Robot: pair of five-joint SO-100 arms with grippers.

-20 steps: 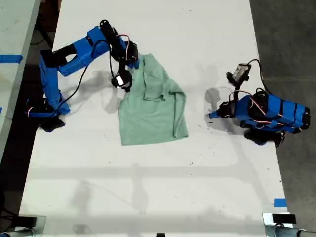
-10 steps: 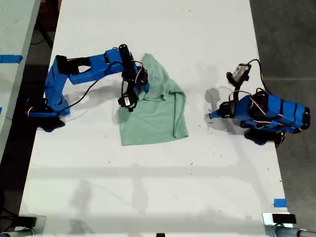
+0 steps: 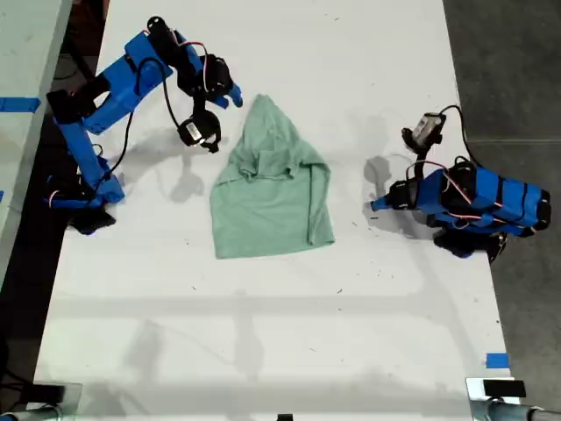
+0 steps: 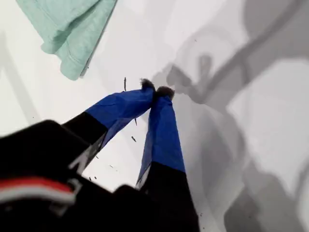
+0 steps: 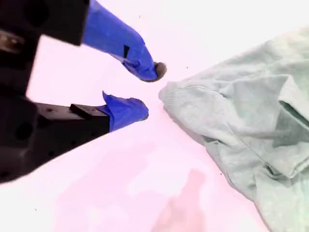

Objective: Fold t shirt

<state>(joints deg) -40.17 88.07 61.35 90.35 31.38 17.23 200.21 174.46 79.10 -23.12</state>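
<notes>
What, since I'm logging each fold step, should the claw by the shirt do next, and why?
Probably ease my second claw forward and shut it on the shirt edge: it is open, empty and just short of that edge.

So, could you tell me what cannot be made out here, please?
The t shirt: layers underneath, covered by its own top cloth, exterior view; cut off by the edge in both wrist views.
My first end effector: too small in the exterior view to read its jaws.
</notes>
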